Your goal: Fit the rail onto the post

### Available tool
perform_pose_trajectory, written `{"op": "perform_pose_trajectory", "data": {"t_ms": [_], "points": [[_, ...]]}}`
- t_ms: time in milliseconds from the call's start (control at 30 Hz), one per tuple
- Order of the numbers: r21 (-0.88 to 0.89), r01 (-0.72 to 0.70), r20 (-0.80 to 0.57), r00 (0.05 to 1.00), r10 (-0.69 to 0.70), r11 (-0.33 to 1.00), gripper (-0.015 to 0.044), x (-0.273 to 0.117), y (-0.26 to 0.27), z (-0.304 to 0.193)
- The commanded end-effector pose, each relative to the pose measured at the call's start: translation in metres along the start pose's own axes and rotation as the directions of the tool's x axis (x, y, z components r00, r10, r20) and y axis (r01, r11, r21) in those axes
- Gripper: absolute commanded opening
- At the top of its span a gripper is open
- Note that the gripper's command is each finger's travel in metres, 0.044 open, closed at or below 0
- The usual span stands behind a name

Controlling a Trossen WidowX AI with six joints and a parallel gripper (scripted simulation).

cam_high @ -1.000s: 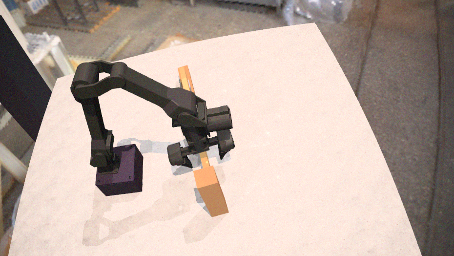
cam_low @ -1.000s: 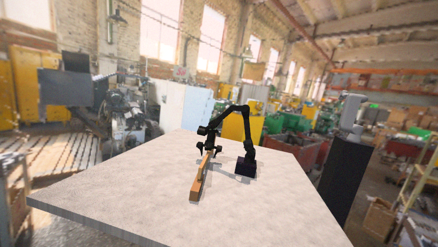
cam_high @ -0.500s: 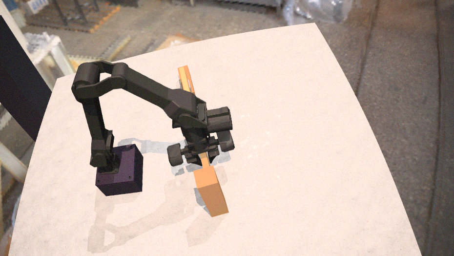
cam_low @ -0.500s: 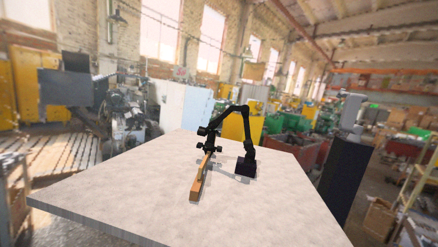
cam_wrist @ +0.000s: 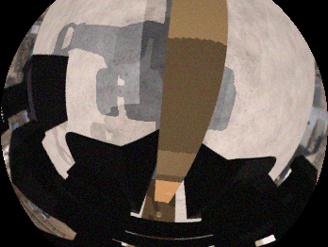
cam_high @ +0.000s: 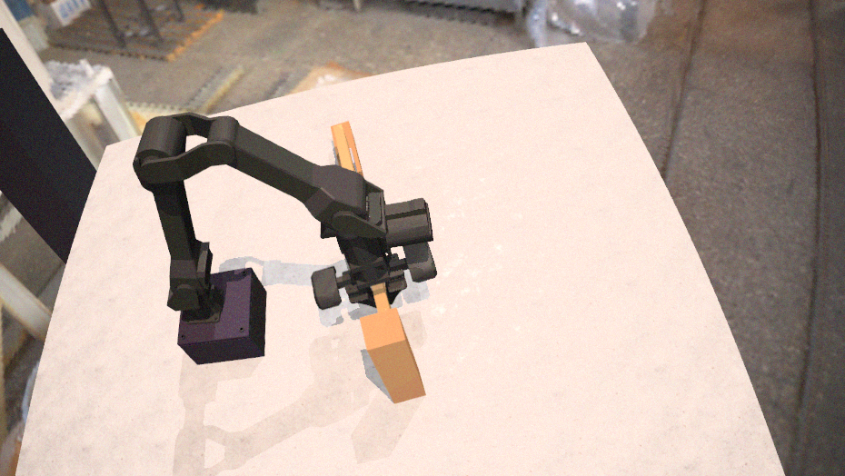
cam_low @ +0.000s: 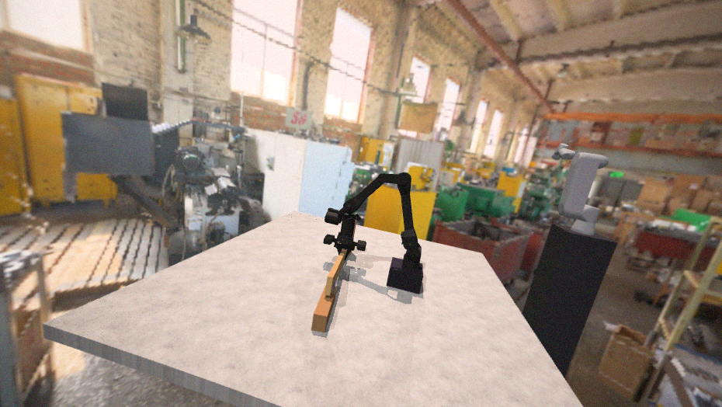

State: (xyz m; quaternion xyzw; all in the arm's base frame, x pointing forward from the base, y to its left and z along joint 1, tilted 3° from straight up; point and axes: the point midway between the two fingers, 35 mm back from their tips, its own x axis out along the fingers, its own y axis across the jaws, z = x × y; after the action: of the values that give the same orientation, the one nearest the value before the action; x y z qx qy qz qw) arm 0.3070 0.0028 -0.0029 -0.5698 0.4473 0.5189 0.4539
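I have the gripper point(cam_high: 380, 295) point(cam_low: 344, 249) point(cam_wrist: 172, 134) down on the rail point(cam_high: 382, 300) point(cam_low: 337, 270) point(cam_wrist: 190, 104), and the fingers are pinching it, one on either side, close to its near end. From the wrist I see the rail running between them, widening toward the top of my view. Its near end, lit a brighter orange, stops in front of the post point(cam_high: 392, 354) point(cam_wrist: 151, 216).

One peg point(cam_wrist: 158, 214) shows as a pale dot on the shaded face of the post, past the end of the rail, so I don't have the rail fitted yet. I can't make out the second peg. The holes in the rail's end aren't visible to me either, and I can't tell whether that end is touching the surface point(cam_high: 561, 236) point(cam_low: 242, 313) point(cam_wrist: 269, 85) or just above it.

At the far end, my exterior view has the rail reaching the footboard block point(cam_high: 352, 142) point(cam_low: 321, 315), at the bracket point(cam_low: 328, 297). The bracket is small from there, so I can't judge how well the rail sits in it. Rail, block and post lie roughly in one line, with the gripper much nearer the post. My arm point(cam_high: 272, 165) point(cam_low: 407, 206) arches over from its base point(cam_high: 239, 295) point(cam_low: 396, 275) point(cam_wrist: 49, 90), which stands off to one side of the rail.
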Motion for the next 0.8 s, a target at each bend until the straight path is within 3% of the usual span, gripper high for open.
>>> {"op": "perform_pose_trajectory", "data": {"t_ms": [0, 767], "points": [[-0.002, 0.0, 0.005, 1.0, 0.0, 1.0, 0.0, 0.0, 0.0, 0.001], [-0.002, 0.0, 0.005, 1.0, 0.0, 1.0, 0.0, -0.011, -0.001, 0.0]]}}
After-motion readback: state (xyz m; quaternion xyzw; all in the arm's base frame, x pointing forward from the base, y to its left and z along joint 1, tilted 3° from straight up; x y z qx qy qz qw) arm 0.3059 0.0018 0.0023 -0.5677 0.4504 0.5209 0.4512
